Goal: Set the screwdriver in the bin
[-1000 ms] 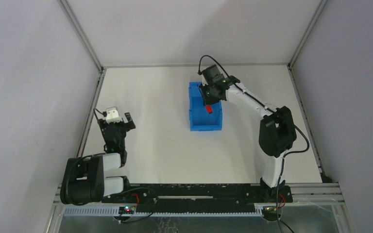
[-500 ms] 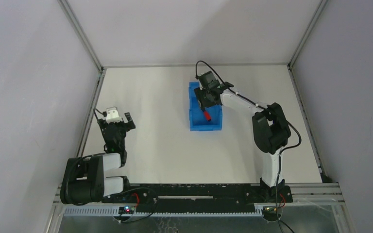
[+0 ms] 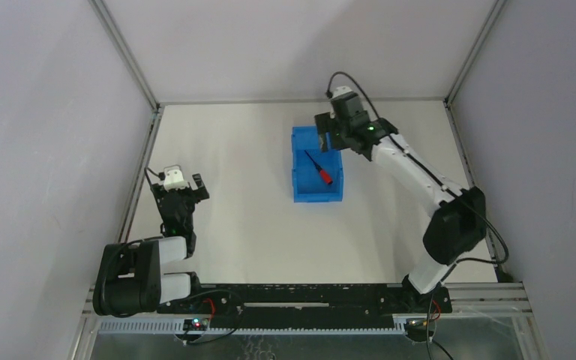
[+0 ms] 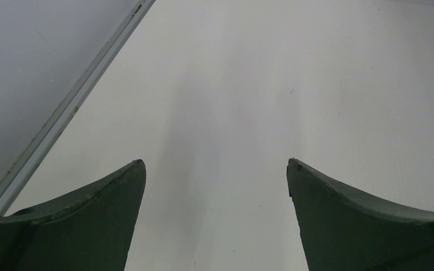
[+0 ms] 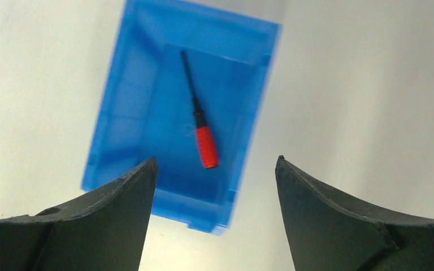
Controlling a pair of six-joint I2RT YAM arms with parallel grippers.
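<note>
The bright blue bin (image 3: 298, 171) stands upright, its long axis running 12 to 6 o'clock in the top view. Inside it, the screwdriver (image 3: 319, 168) lies apparently flat on the floor, its thin dark shaft toward 11 o'clock and its red handle toward 5 o'clock.

Top camera overlooks whole table (image 3: 255, 217); right wrist looks down on shared bin (image 5: 125, 118).

Bright even light, soft shadows, bin (image 5: 135, 104) edges blurred

White table (image 3: 255, 217), grey walls (image 3: 45, 112), alu. frame rails (image 3: 124, 52)
</note>
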